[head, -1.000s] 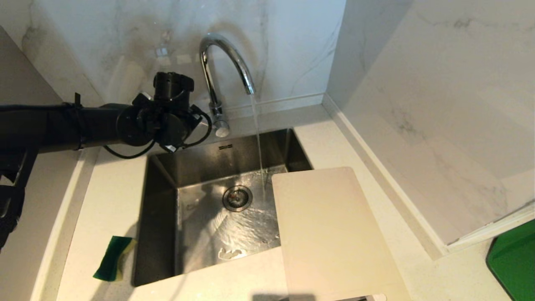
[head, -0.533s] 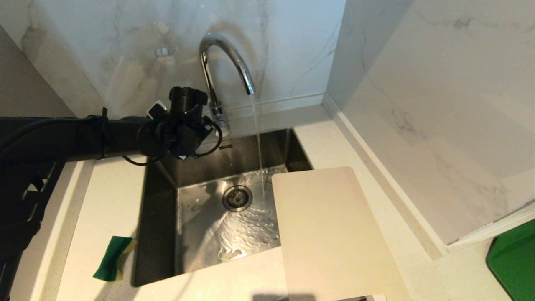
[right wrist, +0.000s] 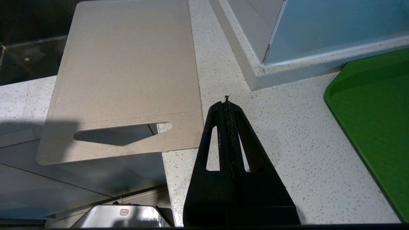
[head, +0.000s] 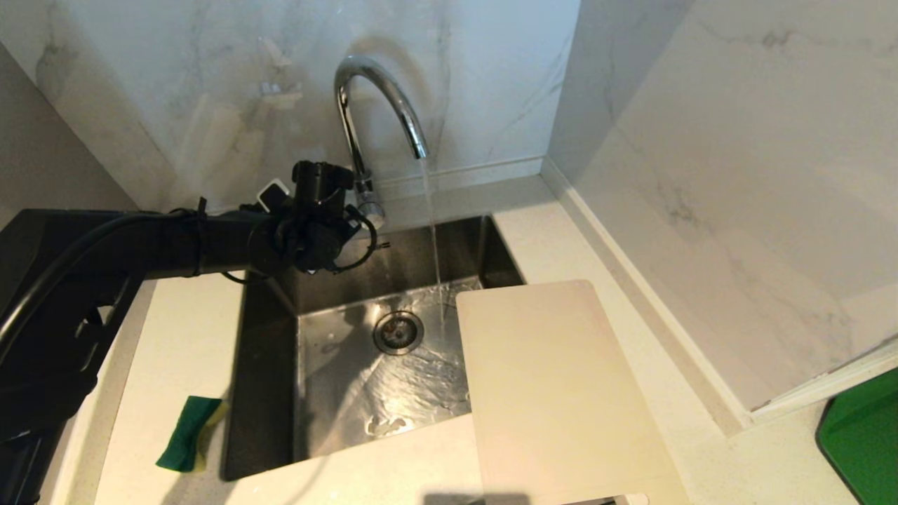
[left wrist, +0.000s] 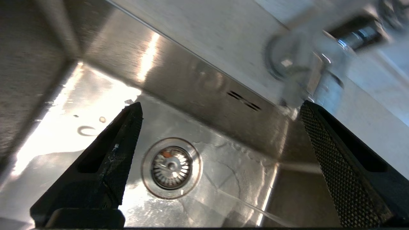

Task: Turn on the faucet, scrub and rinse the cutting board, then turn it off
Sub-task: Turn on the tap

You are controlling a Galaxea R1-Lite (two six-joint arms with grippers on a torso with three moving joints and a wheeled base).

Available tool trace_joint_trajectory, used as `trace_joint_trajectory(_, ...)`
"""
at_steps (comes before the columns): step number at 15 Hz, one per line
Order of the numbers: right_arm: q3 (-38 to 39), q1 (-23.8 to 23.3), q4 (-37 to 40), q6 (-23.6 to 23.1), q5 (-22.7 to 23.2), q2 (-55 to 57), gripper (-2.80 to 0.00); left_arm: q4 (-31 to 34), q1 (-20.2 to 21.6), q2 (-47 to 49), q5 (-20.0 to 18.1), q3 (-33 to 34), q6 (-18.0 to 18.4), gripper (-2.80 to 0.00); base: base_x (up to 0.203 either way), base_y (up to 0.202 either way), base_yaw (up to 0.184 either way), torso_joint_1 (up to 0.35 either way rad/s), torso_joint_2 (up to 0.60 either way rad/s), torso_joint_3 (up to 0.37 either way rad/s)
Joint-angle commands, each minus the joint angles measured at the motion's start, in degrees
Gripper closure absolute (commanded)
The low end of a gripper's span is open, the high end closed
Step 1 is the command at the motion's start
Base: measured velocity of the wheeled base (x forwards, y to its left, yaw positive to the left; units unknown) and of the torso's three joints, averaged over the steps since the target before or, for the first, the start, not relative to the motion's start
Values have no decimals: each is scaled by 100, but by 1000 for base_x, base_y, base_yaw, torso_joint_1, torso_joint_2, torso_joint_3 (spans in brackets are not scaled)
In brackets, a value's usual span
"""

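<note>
On the counter, far left: sponge (head: 191, 433), green and yellow, just beside the sink (head: 266, 393).
Left gripper (left wrist: 220, 110): over the back left part of the sink, near the faucet base, its 2 fingers (left wrist: 119, 150) spread wide, holding nothing.
Faucet (head: 379, 105): behind the sink, water (head: 433, 231) runs from it into the basin.
Drain (head: 398, 332): wet, in the sink floor.
Cutting board (head: 554, 393): flat on the counter, its left edge over the sink.
Right gripper (right wrist: 227, 103): fingers pressed together, empty, over the counter just beside the board's handle end.
Far right: green tray (head: 866, 442).

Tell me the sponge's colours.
The sponge is dark green with a yellow layer; the head view shows it best.
</note>
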Motion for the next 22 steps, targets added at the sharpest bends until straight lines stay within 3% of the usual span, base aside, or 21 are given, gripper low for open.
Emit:
trace_joint_trajectory(1, 0, 1, -4, -1, -2, 0, 0, 12, 18, 114, 30, 3, -28, -280, 0, 0, 0, 0, 0, 0)
trace_joint_trajectory(10, 0, 1, -4, -1, -2, 0, 0, 100, 14, -146, 24, 20, -117, -280, 0, 0, 0, 0, 0, 0)
trace_joint_trajectory(13, 0, 1, -4, -1, -2, 0, 0, 1075, 13, -460, 39, 21, -681, -280, 0, 0, 0, 0, 0, 0)
trace_joint_trajectory(16, 0, 1, -4, -1, -2, 0, 0, 1391, -28, -558, 538, 21, -989, -280, 0, 0, 0, 0, 0, 0)
trace_joint_trajectory(18, 0, 1, -4, -1, -2, 0, 0, 1280, -124, -511, 1374, 15, -1037, -280, 0, 0, 0, 0, 0, 0)
trace_joint_trajectory(19, 0, 1, -4, -1, -2, 0, 0, 1186, -195, -458, 1585, 16, -1111, -280, 0, 0, 0, 0, 0, 0)
trace_joint_trajectory(22, 0, 1, -4, -1, -2, 0, 0, 703, -193, -451, 1560, 12, -1205, -280, 0, 0, 0, 0, 0, 0)
